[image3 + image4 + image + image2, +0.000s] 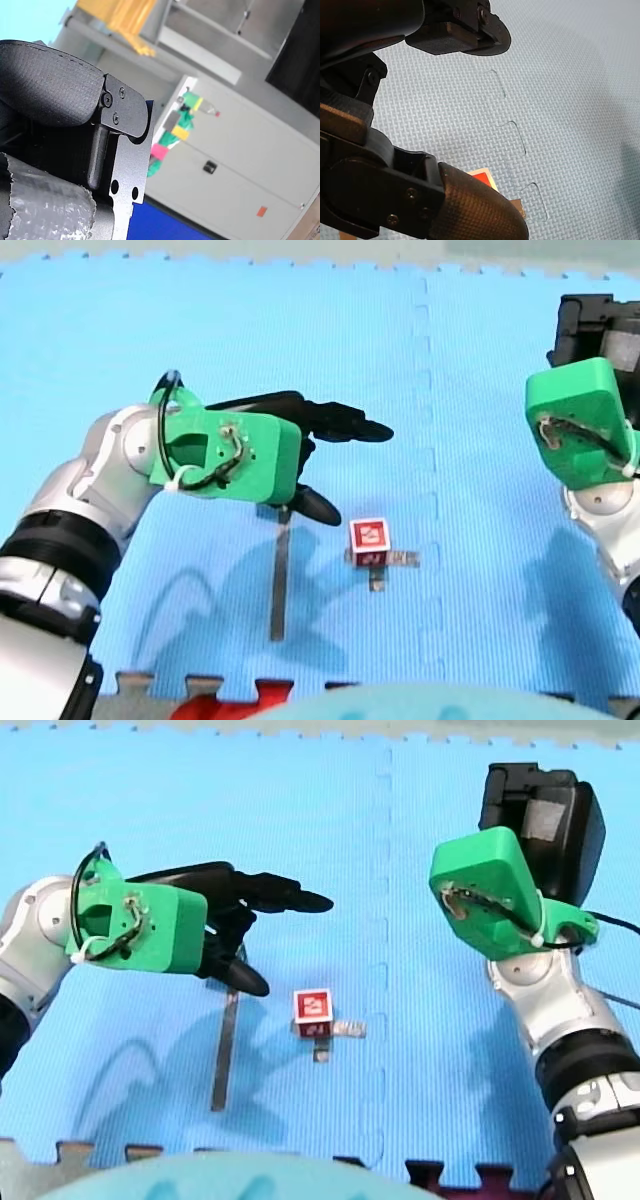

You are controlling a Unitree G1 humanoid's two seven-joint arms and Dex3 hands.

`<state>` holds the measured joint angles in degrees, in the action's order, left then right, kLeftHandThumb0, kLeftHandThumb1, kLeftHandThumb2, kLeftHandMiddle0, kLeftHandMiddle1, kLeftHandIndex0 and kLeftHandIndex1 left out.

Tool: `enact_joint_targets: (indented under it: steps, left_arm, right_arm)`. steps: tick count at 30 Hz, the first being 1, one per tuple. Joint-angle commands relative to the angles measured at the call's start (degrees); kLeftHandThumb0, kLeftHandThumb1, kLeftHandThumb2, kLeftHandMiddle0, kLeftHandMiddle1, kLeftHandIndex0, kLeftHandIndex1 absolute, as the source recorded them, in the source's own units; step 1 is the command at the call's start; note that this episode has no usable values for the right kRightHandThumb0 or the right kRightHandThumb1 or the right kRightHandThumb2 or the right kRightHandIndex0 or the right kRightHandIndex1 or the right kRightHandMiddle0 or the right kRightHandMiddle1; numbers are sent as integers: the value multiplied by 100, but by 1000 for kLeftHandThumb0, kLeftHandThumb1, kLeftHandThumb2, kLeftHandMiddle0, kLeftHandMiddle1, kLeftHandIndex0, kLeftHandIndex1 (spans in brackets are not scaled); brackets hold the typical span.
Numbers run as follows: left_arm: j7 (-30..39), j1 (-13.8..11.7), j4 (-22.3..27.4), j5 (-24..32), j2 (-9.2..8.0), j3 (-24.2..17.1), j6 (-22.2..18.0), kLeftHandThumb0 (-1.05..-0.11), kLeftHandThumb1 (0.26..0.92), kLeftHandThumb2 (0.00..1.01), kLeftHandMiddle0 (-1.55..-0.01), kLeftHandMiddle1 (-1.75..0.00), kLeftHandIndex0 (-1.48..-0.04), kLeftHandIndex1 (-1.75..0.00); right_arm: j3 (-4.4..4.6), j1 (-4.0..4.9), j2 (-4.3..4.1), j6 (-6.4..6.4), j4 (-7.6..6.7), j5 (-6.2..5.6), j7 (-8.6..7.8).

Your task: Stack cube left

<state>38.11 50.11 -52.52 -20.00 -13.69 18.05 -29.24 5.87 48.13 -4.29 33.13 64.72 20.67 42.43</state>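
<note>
- Closest to the lens, the left arm is seen entering from the lower left of the head views, with a green bracket fitted at its wrist.
- The left hand is held above the blue foam mat, left of centre; nothing is grasped in it, and it is not curled shut.
- The red cube is set on the mat just below centre, to the lower right of the left hand and apart from it.
- Short grey tape pieces are stuck at the cube's base, and a long grey strip is laid to its left.
- The right hand is seen at the upper right, well apart from the cube; whether it is parted or closed cannot be told.
- In the second wrist view, a corner of the cube is glimpsed behind a black fingertip.
</note>
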Motion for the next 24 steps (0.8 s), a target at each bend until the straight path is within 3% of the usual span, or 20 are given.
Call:
enact_joint_targets:
  steps: [1,6,11,13,16,18,21,24]
  left_arm:
    - [768,-259,2064,16,-668,29,782,-1048,921,110,-716,-1746,-316,-6]
    - [806,-355,2415,-6,-769,20,792,-1048,921,130,-722,-1746,-312,-3]
    - [1007,-492,2893,176,-1095,-196,966,-1048,921,153,-723,-1746,-336,-14]
    - [944,-458,2909,75,-1122,-203,1094,-1048,921,161,-723,-1746,-345,-18]
    - [587,-439,2736,-156,-1145,-176,973,-1048,921,168,-733,-1746,-376,-30]
    - [193,-495,2428,-269,-1149,-176,739,-1048,921,131,-798,-1746,-495,-68]
    - [-382,-285,961,-173,-1020,-214,75,-1048,915,51,-882,-1746,-694,-93]
    - [-665,-161,180,-35,-911,-332,-5,-1048,899,18,-919,-1746,-710,-61]
  right_arm:
    - [9,-28,-35,-15,31,30,51]
    - [2,-35,-27,4,49,8,22]
    - [-4,-57,-31,28,44,-2,10]
    - [-8,-59,-34,34,49,-8,-1]
    - [-9,-64,-34,35,55,-12,-8]
    - [-7,-72,-36,40,60,-7,4]
    - [8,-90,-58,62,68,29,64]
    - [15,-129,-90,103,47,48,93]
